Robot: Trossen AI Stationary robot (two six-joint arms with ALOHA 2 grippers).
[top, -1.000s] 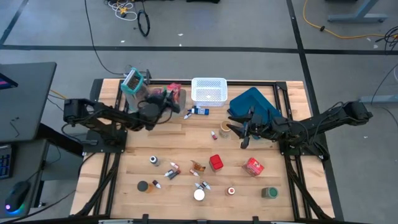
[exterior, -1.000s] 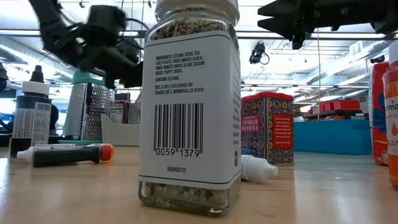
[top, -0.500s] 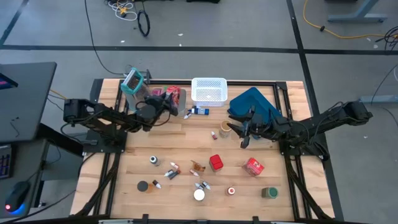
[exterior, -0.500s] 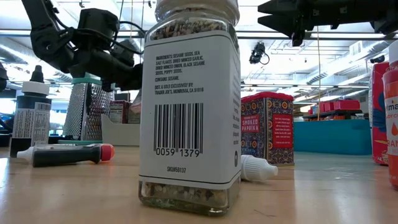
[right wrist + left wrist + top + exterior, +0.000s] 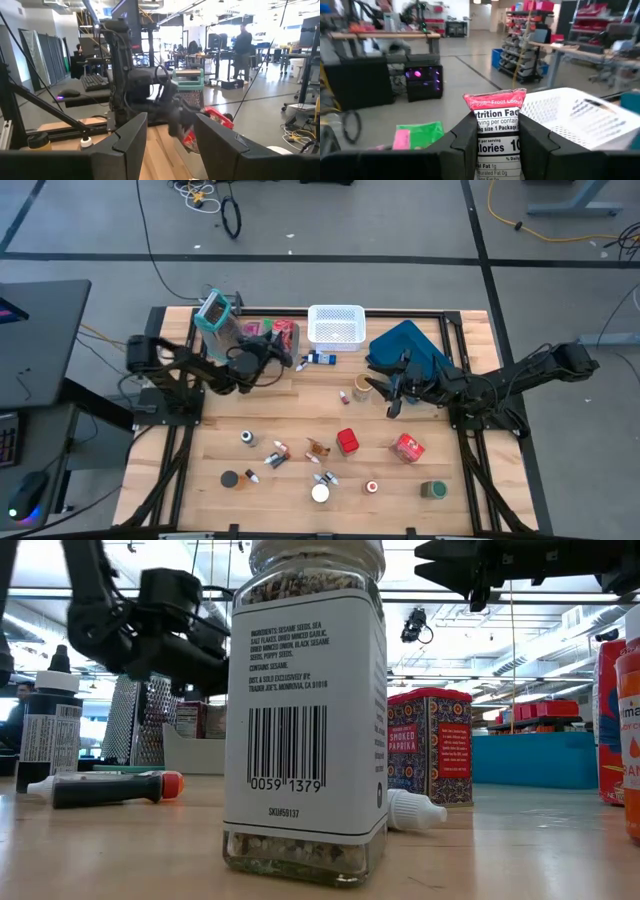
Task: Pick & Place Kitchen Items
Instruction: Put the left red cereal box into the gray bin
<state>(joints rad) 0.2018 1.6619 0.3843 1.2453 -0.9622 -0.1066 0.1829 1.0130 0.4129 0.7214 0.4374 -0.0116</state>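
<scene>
Your left pincer is clenched on a red and pink packet, and you can see that plainly from the left wrist view: the packet stands upright between the two fingers, its sealed top edge rising clear above them, its long axis running straight up out of the grip. From above, that pincer hangs over the far left part of the desk, and the white mesh basket lies just beside it, ahead and toward the desk's middle. That is the relation to watch. In the wrist view the basket's rim sits just off one side of the packet, near but not under it, so I judge you are about to let go over the grey bin instead.

A grater with a teal top stands just on the pincer's other side, and a green and pink carton lies beyond the fingers.

Your right pincer waits above the desk beside the blue tray, fingers parted and empty, well apart from the packet. The left arm is clearly the nearer one to the basket.
</scene>
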